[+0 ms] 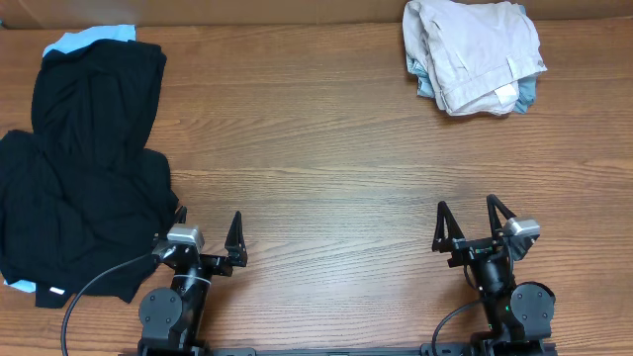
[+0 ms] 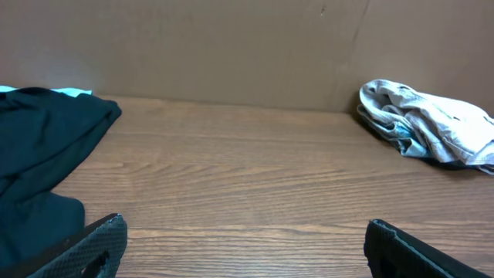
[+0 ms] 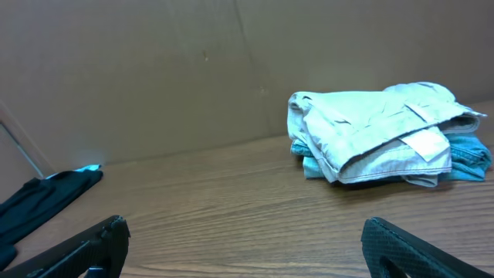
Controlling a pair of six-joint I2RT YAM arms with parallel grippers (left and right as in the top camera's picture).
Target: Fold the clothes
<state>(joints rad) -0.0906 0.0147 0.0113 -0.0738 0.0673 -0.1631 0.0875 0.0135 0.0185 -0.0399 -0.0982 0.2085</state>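
A heap of black clothes [image 1: 89,168] lies crumpled on the table's left side, with light blue fabric [image 1: 94,38] peeking out at its far end; the black heap [image 2: 38,147] fills the left of the left wrist view. A folded white garment [image 1: 475,51] rests on a blue one at the far right, and the same stack [image 3: 378,135] shows in the right wrist view. My left gripper [image 1: 209,237] stands open at the near edge, just right of the black heap, with nothing between its fingers. My right gripper [image 1: 467,225] is open and empty too, near the front right.
Bare wooden table [image 1: 316,168] stretches between the two piles. A brown cardboard wall [image 2: 231,46] closes off the table's far side. A black cable [image 1: 94,287] loops from the left arm's base near the front edge.
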